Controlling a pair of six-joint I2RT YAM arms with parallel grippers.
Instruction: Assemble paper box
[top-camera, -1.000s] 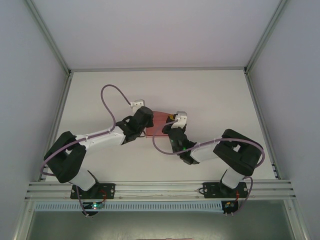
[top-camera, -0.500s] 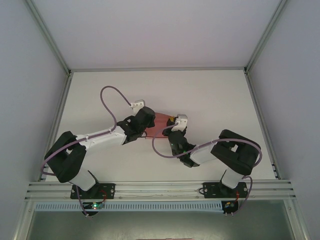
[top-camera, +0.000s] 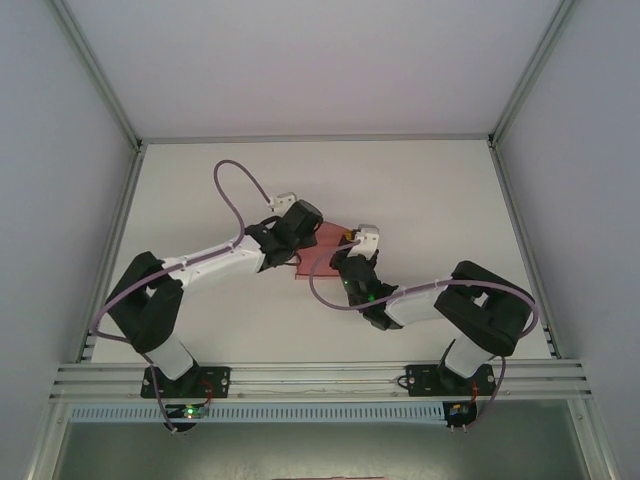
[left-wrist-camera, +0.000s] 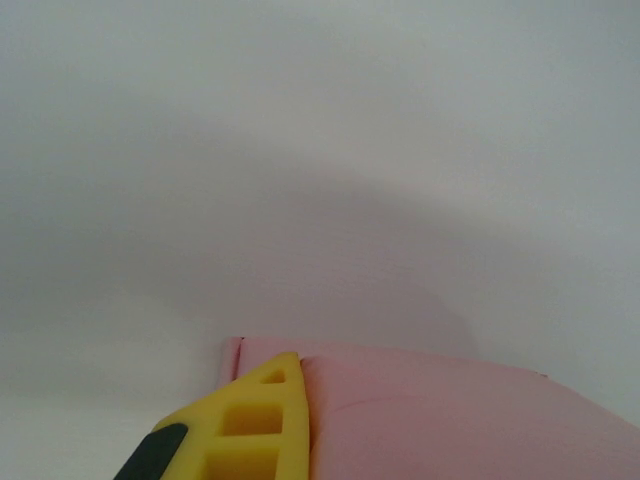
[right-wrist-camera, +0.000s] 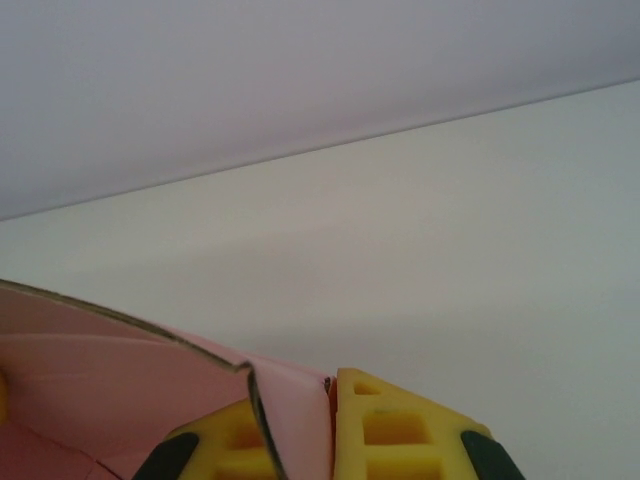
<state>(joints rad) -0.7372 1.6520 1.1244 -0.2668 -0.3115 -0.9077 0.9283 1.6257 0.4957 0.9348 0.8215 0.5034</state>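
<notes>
Your left gripper (top-camera: 303, 240) is clamped shut on the left edge of the paper box (top-camera: 322, 256), a pink card held over the middle of the table (top-camera: 430, 200), away from every edge. Your right gripper (top-camera: 345, 258) pinches the card's right flap between its fingers (right-wrist-camera: 400, 425). Judged step: folding a panel. Your next move calls for opposed wrist turns without tearing. The card is still unformed and holds nothing.

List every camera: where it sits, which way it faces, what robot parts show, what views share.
Top external: above and behind the arms, looking down at the table; both arms, left gripper and right gripper show.
Left wrist: on the left arm, looking low across the table; one yellow finger shows.
Right wrist: on the right arm, looking toward the wall; two yellow fingers show.
Shared: all three see the paper box.
</notes>
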